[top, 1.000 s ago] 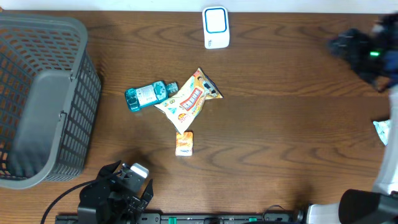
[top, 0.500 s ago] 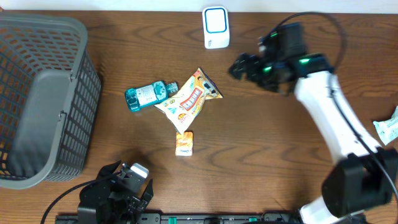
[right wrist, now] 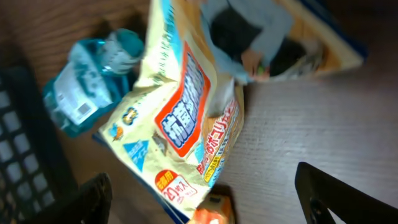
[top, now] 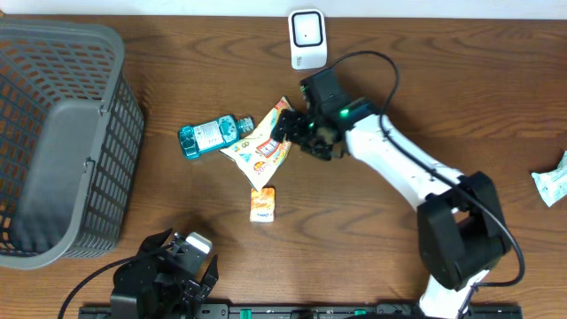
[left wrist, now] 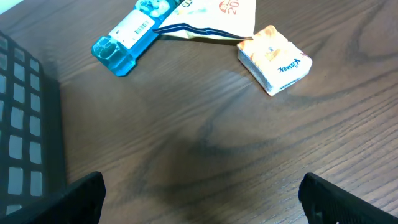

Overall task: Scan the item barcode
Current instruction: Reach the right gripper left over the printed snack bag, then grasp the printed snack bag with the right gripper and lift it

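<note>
Your right tool (top: 291,133) hangs spread over the snack bag (top: 264,146), holding nothing. Lower it on the bag's upper edge, away from the blue bottle (top: 211,136), and pinch only the bag.

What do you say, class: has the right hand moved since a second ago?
Yes. The right hand swept left from the far right of the overhead view to the snack bag, just below the fixed white scanner.
</note>
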You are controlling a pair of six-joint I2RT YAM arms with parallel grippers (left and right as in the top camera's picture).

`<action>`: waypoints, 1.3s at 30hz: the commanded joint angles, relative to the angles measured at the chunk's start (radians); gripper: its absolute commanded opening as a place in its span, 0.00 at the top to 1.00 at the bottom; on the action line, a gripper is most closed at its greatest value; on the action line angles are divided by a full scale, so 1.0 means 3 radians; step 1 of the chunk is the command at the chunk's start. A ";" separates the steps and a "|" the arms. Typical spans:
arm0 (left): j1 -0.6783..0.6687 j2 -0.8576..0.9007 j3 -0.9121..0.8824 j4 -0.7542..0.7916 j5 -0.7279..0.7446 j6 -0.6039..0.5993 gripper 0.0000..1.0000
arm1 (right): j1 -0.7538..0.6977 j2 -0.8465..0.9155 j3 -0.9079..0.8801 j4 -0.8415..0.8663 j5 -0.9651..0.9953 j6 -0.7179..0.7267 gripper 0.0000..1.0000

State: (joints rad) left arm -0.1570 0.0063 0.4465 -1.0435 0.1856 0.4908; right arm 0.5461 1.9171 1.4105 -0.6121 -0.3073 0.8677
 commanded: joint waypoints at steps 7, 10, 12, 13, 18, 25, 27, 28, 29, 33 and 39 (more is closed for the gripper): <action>0.0014 0.0001 -0.0009 -0.0047 -0.0033 0.0031 0.01 | 0.0361 0.0416 -0.0015 0.0397 0.0613 0.0590 0.21; 0.0014 0.0001 -0.0009 -0.0047 -0.0033 0.0032 0.01 | 0.0371 0.0547 -0.0015 0.0502 0.0680 0.0659 0.33; 0.0014 0.0001 -0.0009 -0.0047 -0.0033 0.0032 0.01 | 0.0370 0.0633 -0.0015 0.0523 0.0744 0.0715 0.47; 0.0014 0.0001 -0.0009 -0.0047 -0.0033 0.0032 0.01 | 0.0370 0.0673 -0.0015 0.0520 0.0778 0.0736 0.58; 0.0014 0.0001 -0.0009 -0.0047 -0.0033 0.0032 0.01 | 0.0342 0.0735 -0.0015 0.0427 0.0792 0.0734 0.99; 0.0014 0.0001 -0.0009 -0.0047 -0.0033 0.0031 0.01 | 0.0310 0.0300 -0.0014 -0.0056 0.0838 0.0692 0.98; 0.0014 0.0001 -0.0009 -0.0047 -0.0033 0.0032 0.01 | 0.0300 0.0097 -0.0014 -0.0326 0.1015 0.0692 0.98; 0.0014 0.0001 -0.0009 -0.0047 -0.0033 0.0032 0.01 | 0.0299 0.0000 -0.0014 -0.0481 0.1157 0.0690 0.99; 0.0014 0.0001 -0.0009 -0.0047 -0.0033 0.0032 0.01 | 0.0299 -0.0116 -0.0014 -0.0666 0.1322 0.0693 0.98; 0.0014 0.0001 -0.0009 -0.0047 -0.0033 0.0031 0.01 | 0.0304 -0.0472 -0.0014 -0.1310 0.1846 0.0694 0.98; 0.0014 0.0001 -0.0009 -0.0047 -0.0034 0.0032 0.01 | 0.0299 -0.0735 -0.0014 -0.2079 0.2276 0.0696 0.98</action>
State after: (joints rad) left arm -0.1570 0.0067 0.4465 -1.0435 0.1856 0.4908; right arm 0.6468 1.7199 1.4040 -1.1820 0.2417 1.0756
